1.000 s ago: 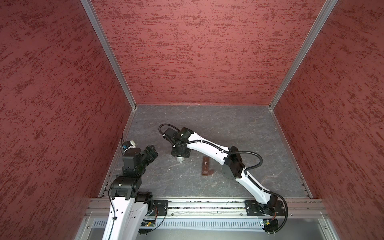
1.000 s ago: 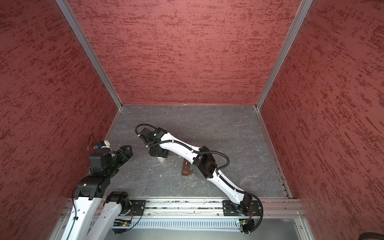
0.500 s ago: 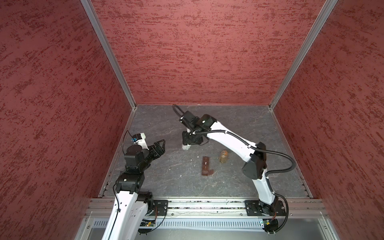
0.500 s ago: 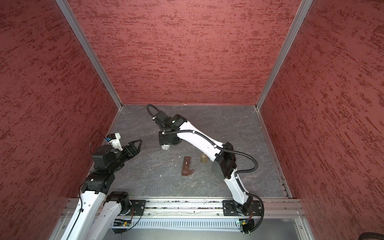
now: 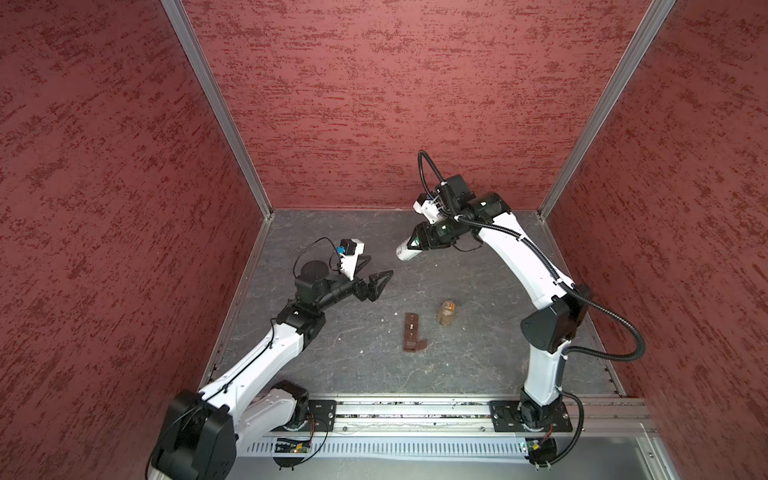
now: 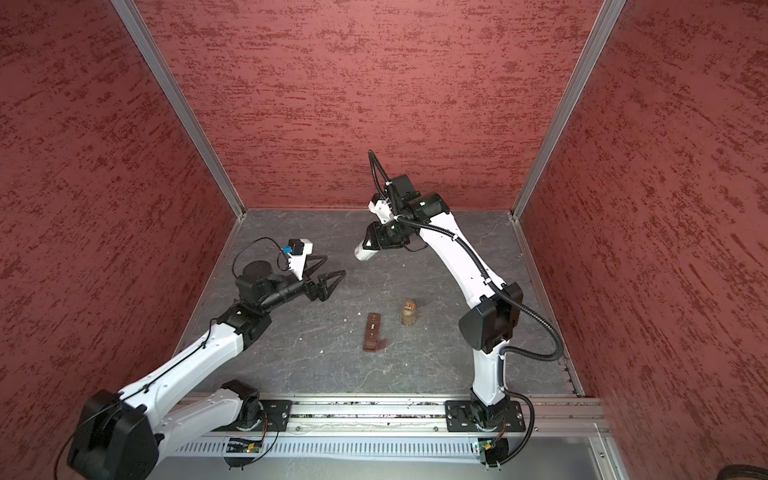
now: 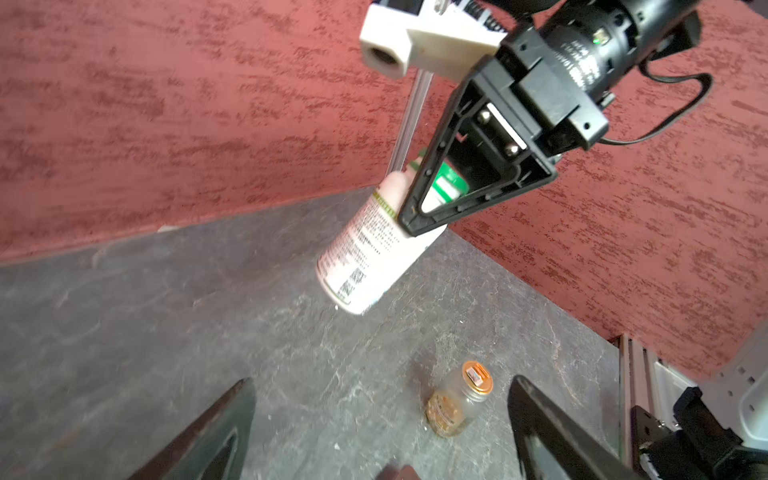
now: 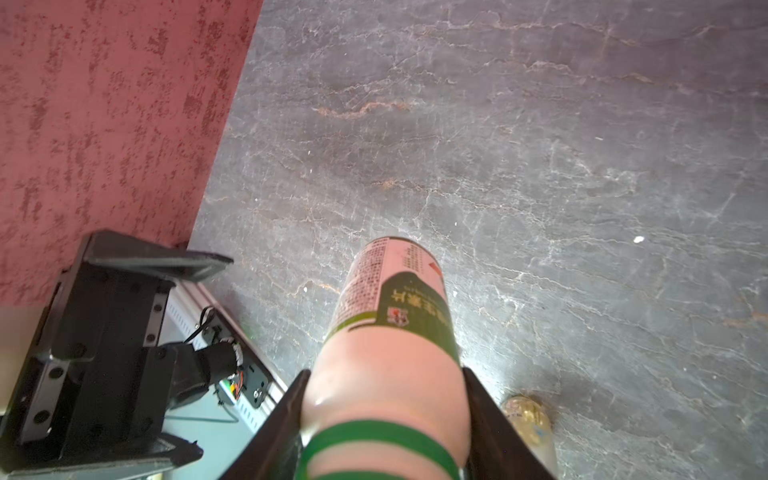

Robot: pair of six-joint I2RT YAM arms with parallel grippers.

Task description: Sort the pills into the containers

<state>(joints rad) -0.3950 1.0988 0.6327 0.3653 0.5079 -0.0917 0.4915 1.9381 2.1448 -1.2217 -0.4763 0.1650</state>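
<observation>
The containers (image 5: 411,332) (image 6: 372,332) are a narrow brown strip lying mid-table; its end shows in the left wrist view (image 7: 398,473). Yellow-orange pills (image 7: 444,412) fill the lower part of a clear amber bottle (image 5: 447,313) (image 6: 409,312) standing just right of the strip. My right gripper (image 5: 415,243) (image 8: 384,415) is shut on a white green-capped bottle (image 5: 404,252) (image 6: 362,252) (image 7: 365,257) (image 8: 395,324), held tilted in the air above the back of the table, base toward my left gripper. My left gripper (image 5: 376,268) (image 6: 332,266) (image 7: 380,399) hovers open and empty, a short gap from that bottle.
Red textured walls close in the left, back and right sides. A metal rail (image 5: 415,409) with both arm bases runs along the front edge. A few tiny white specks (image 5: 361,352) lie on the grey stone-patterned tabletop (image 5: 478,361).
My right arm has lifted the white bottle off the table and swung it up toward the back right, uncovering the amber bottle. My left arm has reached forward and up, with its jaws now wider.
</observation>
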